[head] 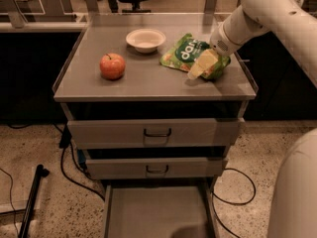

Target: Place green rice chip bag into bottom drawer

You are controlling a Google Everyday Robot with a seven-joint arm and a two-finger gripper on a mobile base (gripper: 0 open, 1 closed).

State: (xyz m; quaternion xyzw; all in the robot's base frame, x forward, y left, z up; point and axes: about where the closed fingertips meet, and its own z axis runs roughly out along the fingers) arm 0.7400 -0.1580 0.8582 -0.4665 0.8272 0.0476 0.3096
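The green rice chip bag (187, 52) lies flat on the right side of the grey cabinet top (148, 78), its dark round logo facing up. My gripper (200, 67) reaches down from the upper right on the white arm and sits over the bag's near right part, its pale fingers low at the bag. The bottom drawer (157, 213) stands pulled out at the foot of the cabinet, a shallow grey tray with nothing in it.
A red apple (112, 66) sits on the left of the top and a white bowl (145, 39) at the back middle. Two upper drawers with dark loop handles (156, 132) are closed. Black cables trail on the speckled floor on both sides.
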